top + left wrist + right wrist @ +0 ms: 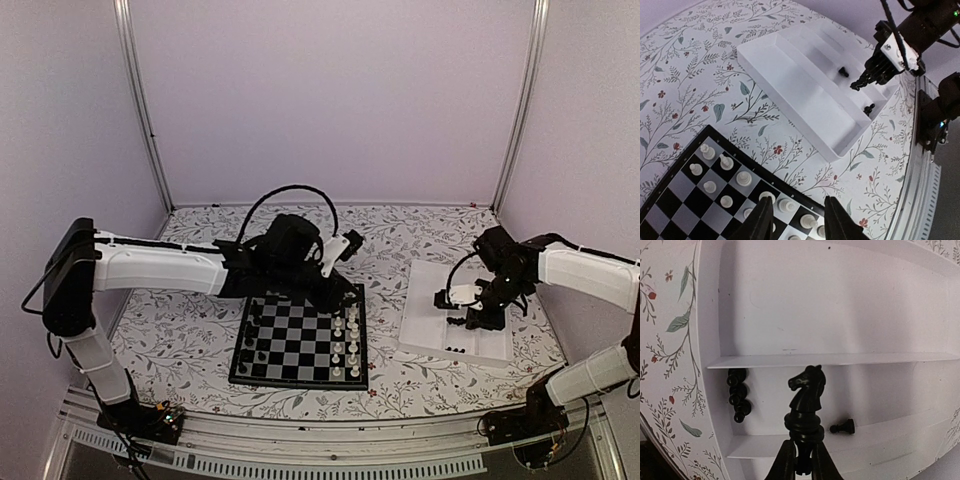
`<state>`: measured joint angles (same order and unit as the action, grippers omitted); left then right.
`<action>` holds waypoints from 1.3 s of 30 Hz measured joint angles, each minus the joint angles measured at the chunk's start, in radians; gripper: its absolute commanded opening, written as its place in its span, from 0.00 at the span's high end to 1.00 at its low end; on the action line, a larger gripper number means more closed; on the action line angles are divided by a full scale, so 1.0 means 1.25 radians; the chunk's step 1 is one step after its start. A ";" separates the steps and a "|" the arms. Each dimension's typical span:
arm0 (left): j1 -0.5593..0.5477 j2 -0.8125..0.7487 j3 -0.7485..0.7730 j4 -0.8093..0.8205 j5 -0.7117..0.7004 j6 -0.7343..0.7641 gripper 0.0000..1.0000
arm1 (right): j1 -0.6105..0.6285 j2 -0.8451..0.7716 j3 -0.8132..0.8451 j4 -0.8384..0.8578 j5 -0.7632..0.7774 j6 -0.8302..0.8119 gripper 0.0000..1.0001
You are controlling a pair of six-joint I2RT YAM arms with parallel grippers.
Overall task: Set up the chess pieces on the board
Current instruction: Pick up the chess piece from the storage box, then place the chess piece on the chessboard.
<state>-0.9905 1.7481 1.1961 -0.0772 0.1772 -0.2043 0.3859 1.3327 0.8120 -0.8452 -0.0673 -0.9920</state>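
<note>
The right pincer (801, 455) is clenching a black knight (805, 390), holding it sideways over the tray (840, 300). The board (300, 345) is lying well to the tray's left, where the left pincer (800, 220), seemingly empty, is gaping.

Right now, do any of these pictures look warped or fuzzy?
Right wrist view: the tray bows fisheye-style, though the knight is crisp. Left wrist view: the table curves at its edges too. Top view: soft, even light, only faint shadows.
</note>
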 measured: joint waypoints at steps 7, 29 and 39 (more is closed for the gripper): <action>0.000 0.060 0.000 0.240 0.111 -0.143 0.55 | 0.000 -0.071 0.079 -0.025 -0.130 0.041 0.91; -0.042 0.348 0.180 0.558 0.320 -0.497 0.56 | 0.000 -0.088 0.099 0.007 -0.330 0.120 0.90; -0.047 0.402 0.237 0.564 0.334 -0.551 0.81 | 0.021 -0.096 0.084 0.007 -0.318 0.121 0.90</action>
<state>-1.0496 2.2509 1.4921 0.6281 0.5941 -0.8928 0.4122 1.2125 0.9165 -0.8368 -0.4652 -0.8413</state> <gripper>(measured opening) 0.269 0.105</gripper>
